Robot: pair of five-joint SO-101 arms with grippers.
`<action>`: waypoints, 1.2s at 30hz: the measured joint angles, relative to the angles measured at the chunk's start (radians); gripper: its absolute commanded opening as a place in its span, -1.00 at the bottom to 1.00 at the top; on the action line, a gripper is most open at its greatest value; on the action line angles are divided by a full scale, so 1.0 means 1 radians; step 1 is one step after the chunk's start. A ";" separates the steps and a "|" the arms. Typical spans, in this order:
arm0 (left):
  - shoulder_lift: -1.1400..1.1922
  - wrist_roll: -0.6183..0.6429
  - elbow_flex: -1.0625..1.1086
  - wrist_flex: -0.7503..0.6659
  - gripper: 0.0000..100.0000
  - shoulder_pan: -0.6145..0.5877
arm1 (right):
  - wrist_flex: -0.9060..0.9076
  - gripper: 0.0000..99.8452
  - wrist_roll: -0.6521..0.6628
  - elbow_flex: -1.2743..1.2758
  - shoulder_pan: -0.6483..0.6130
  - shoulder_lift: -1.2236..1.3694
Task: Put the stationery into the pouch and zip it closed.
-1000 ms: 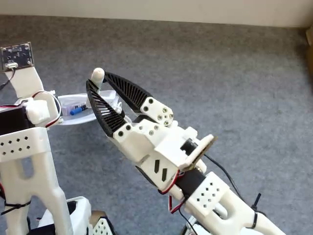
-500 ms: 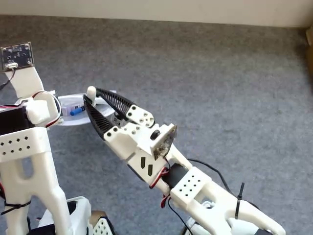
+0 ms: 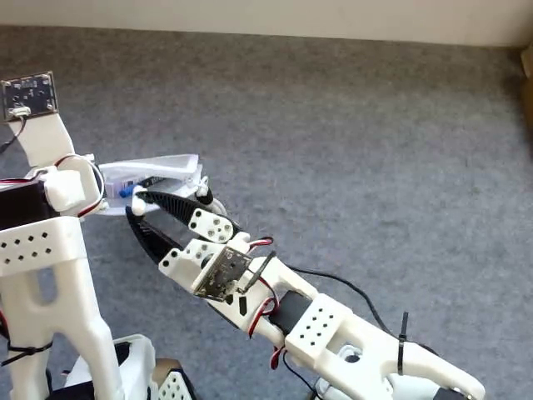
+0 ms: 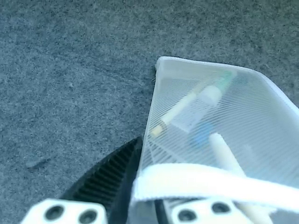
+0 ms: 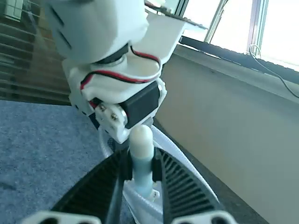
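A clear mesh pouch [image 4: 224,116] with a white zip band hangs from my left gripper [image 4: 140,186], which is shut on its edge. Inside it lie a thin pen [image 4: 175,112], a white stick [image 4: 224,149] and a small blue item [image 4: 202,135]. From above, the pouch [image 3: 162,171] hangs above the carpet beside the left arm [image 3: 58,192]. My right gripper [image 3: 133,208] sits at the pouch's near side, shut on a white glue-like stick [image 5: 140,149] that stands upright between the black fingers [image 5: 107,182]. How far the stick reaches into the pouch is hidden.
Grey carpet [image 3: 375,133] covers the floor, with open room to the right and behind. The left arm's white motor housing [image 5: 112,70] looms just beyond my right gripper. A pale wall [image 3: 333,17] runs along the far edge.
My right gripper has dropped and swung left with the white stick, from above the pouch down to its near side. The left arm and pouch have stayed put.
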 measured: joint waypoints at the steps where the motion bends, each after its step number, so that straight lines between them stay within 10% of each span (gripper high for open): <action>1: 0.000 0.000 0.000 0.000 -0.99 0.000 | 0.009 -0.84 0.003 0.000 0.000 0.000; 6: 0.000 0.000 0.000 0.000 -0.99 0.000 | 0.061 -0.56 0.005 0.000 0.000 0.000; 29: 0.000 0.000 0.015 -0.025 -0.99 0.002 | 0.109 -0.56 0.005 0.002 -0.044 -0.002; 36: 0.000 0.000 0.031 -0.043 -0.99 0.002 | 0.371 -0.56 0.005 0.002 -0.040 -0.193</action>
